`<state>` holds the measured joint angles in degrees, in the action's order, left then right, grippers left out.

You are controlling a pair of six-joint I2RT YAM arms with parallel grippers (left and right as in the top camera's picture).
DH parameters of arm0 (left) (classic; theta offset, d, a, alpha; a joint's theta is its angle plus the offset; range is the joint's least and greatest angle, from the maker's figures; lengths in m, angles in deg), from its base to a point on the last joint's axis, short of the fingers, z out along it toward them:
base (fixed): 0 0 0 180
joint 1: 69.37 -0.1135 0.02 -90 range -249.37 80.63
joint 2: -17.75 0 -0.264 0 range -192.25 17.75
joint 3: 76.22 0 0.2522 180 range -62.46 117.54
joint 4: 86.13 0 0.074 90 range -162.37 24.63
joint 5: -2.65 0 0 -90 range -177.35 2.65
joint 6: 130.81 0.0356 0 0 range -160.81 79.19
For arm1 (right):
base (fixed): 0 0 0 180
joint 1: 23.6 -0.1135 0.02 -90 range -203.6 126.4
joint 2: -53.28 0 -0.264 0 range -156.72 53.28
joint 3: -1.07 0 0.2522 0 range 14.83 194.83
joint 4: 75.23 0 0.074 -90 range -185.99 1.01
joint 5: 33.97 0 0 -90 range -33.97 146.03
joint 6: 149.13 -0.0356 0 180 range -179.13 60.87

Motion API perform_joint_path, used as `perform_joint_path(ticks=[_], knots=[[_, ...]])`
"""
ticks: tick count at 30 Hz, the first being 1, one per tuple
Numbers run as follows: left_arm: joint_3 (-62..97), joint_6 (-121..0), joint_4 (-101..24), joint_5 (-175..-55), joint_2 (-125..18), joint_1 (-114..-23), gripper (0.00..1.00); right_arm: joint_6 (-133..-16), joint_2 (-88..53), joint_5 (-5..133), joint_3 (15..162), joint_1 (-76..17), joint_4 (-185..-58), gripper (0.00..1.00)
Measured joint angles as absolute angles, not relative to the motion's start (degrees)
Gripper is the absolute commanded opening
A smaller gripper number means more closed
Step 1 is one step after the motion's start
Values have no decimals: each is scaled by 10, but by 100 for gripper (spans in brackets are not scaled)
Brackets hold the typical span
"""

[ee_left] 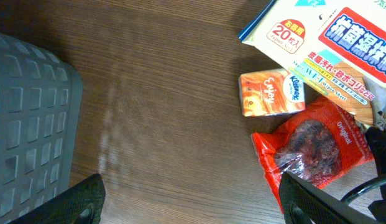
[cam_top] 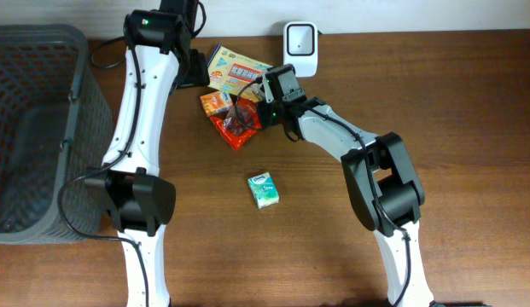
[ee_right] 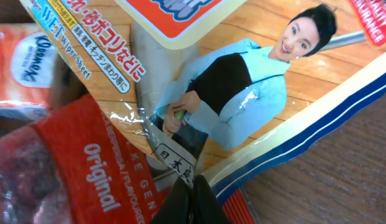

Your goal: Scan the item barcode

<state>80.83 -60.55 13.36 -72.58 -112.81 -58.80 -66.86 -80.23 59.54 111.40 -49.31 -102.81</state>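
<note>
The right gripper (ee_right: 188,199) is clenched at the edge of the wipes pack (ee_right: 242,93) lying on the bench (cam_top: 469,170), probably pinching it for the scanner (cam_top: 299,41) just behind; left gripper (ee_left: 193,196) hangs released.

The tabletop (cam_top: 469,128) is brown wood grain, smooth with a faint sheen. At the left of the overhead frame, the basket (cam_top: 43,38) is matt grey plastic mesh. The wipes pack (ee_right: 242,93) is glossy, crinkled printed film. The red bag (ee_left: 317,146) is shiny film with a clear window. The orange pack (ee_left: 270,93) looks like soft film, perhaps. At top centre, the scanner (cam_top: 300,47) is smooth white plastic.
</note>
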Motion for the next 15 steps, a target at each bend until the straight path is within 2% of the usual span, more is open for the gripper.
perform_joint_path(ticks=[5, 15], knots=[[808, -606, 133, -726, -1128, -588, 88, -669, -797, 601, 1119, -493, -1096, 4], [808, -606, 128, -726, -1128, -590, 88, -694, -695, 614, 1122, -496, -1418, 4]])
